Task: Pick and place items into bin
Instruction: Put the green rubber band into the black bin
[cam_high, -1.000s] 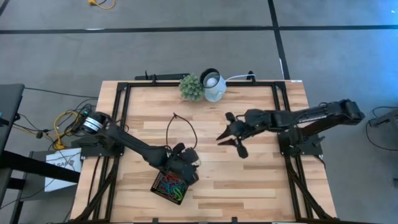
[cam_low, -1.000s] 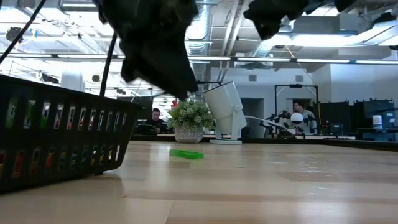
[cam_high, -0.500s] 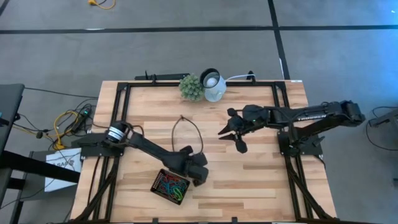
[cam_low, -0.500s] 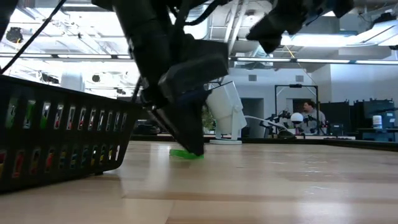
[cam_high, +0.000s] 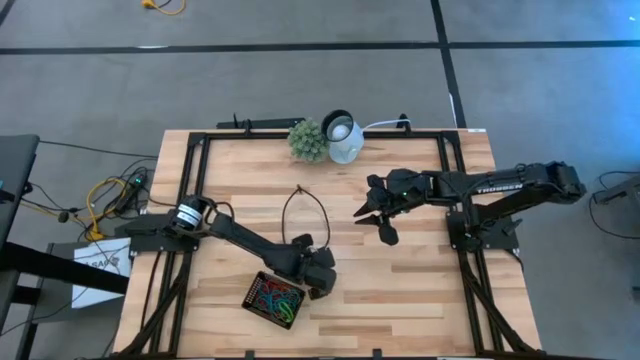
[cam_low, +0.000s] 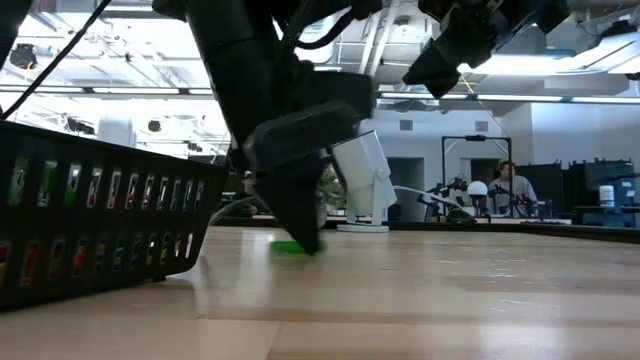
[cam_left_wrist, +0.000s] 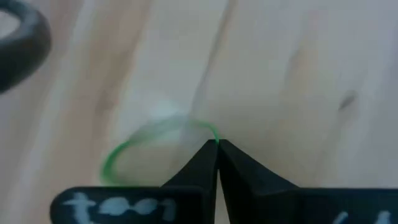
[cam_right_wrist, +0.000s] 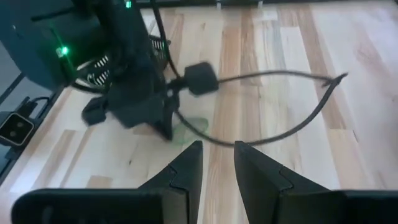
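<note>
A green rubber-band loop (cam_left_wrist: 146, 142) lies flat on the wood just right of the bin, and my left gripper (cam_left_wrist: 216, 145) is shut on one end of it. The low view shows those fingers (cam_low: 305, 235) reaching down to the band (cam_low: 287, 247) on the table. The bin (cam_high: 272, 298), a small black tray, sits near the front edge with several coloured bands inside. Its slotted wall (cam_low: 90, 220) fills the left of the low view. My right gripper (cam_high: 370, 213) hangs open above the table's middle right with nothing between its fingers (cam_right_wrist: 186, 168). My left gripper pinches the green band at the end of its loop (cam_left_wrist: 213, 138) between its two fingertips. The fingers come from above, slanting down steeply. The remainder of the loop lies slack on the table.
A white round lamp (cam_high: 343, 138) and a green plant ball (cam_high: 308, 140) stand at the far edge. A thin black cable (cam_high: 300, 208) loops over the table's middle, behind my left arm. Black frame rails (cam_high: 195, 160) run along the table's sides.
My left gripper has gone almost straight down onto the wood beside the bin. There its fingers have closed on the green band, which stays on the table. My right gripper has tipped a little downward.
</note>
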